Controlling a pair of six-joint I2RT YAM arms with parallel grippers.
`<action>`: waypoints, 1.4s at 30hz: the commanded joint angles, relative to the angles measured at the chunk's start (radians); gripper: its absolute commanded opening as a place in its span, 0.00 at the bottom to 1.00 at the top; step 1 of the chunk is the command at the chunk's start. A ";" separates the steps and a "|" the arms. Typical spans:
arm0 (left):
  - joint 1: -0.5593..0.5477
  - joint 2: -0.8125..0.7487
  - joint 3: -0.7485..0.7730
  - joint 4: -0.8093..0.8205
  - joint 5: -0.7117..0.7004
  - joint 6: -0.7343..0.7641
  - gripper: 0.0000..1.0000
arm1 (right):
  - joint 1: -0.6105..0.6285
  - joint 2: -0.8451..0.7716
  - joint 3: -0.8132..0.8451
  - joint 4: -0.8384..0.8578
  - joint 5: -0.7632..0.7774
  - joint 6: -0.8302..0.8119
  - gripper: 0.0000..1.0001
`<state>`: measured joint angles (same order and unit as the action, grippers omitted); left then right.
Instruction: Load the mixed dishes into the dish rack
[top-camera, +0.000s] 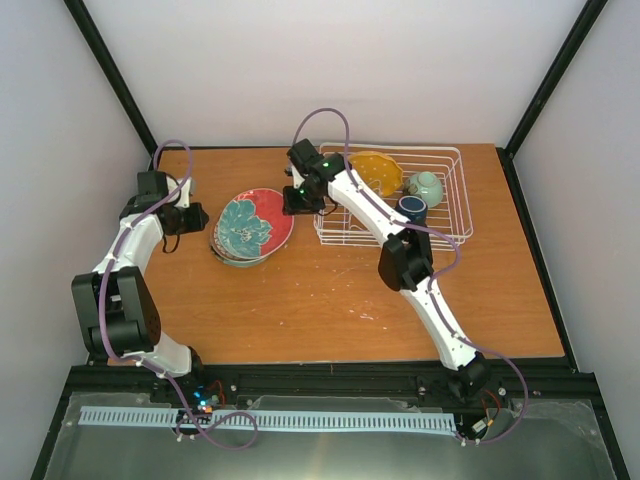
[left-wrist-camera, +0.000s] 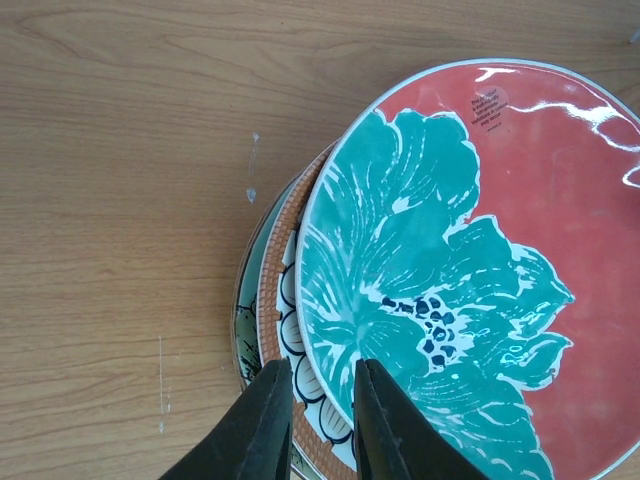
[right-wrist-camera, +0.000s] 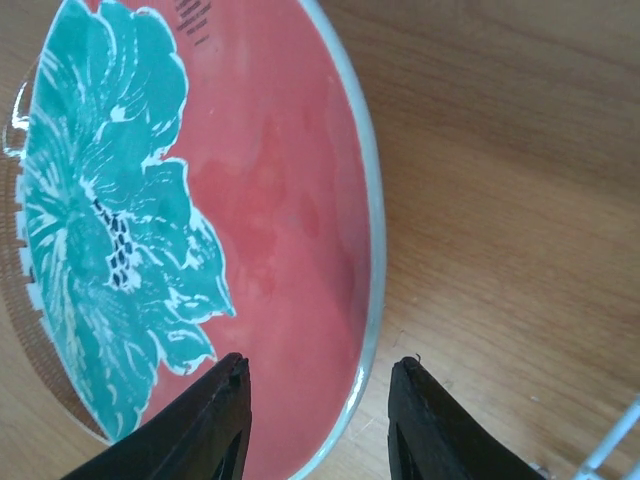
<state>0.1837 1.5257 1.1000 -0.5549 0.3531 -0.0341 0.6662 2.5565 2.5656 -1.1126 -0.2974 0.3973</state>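
Observation:
The red plate with teal flower (top-camera: 255, 222) lies on top of a plate stack, shifted right of it. My left gripper (top-camera: 200, 220) is at its left edge. In the left wrist view the fingers (left-wrist-camera: 318, 365) stand narrowly apart above the red plate's (left-wrist-camera: 520, 220) rim, over the white floral-patterned plate (left-wrist-camera: 290, 290). My right gripper (top-camera: 293, 200) is part open, astride the red plate's (right-wrist-camera: 270, 200) right rim in its wrist view (right-wrist-camera: 320, 362). The dish rack (top-camera: 455, 200) holds the orange-yellow plate (top-camera: 375, 172), the pale green bowl (top-camera: 427, 186) and the dark blue mug (top-camera: 412, 207).
A pale teal rim (top-camera: 240, 262) shows under the stack; I cannot tell what dish it is. A rack wire (right-wrist-camera: 612, 445) shows at the right wrist view's lower right. Bare wooden table (top-camera: 330, 300) lies in front, with walls on three sides.

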 joint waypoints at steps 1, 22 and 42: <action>-0.001 -0.036 0.004 0.013 -0.023 0.014 0.19 | -0.010 0.043 0.018 -0.085 0.170 -0.049 0.40; -0.002 -0.053 -0.011 0.028 -0.023 0.014 0.19 | -0.031 0.098 0.028 -0.095 -0.006 -0.009 0.49; -0.001 -0.075 -0.026 0.041 -0.028 0.013 0.18 | -0.013 0.126 0.025 -0.035 -0.127 0.010 0.44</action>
<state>0.1837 1.4734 1.0767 -0.5377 0.3344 -0.0334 0.6605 2.6232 2.6087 -1.1416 -0.3553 0.3702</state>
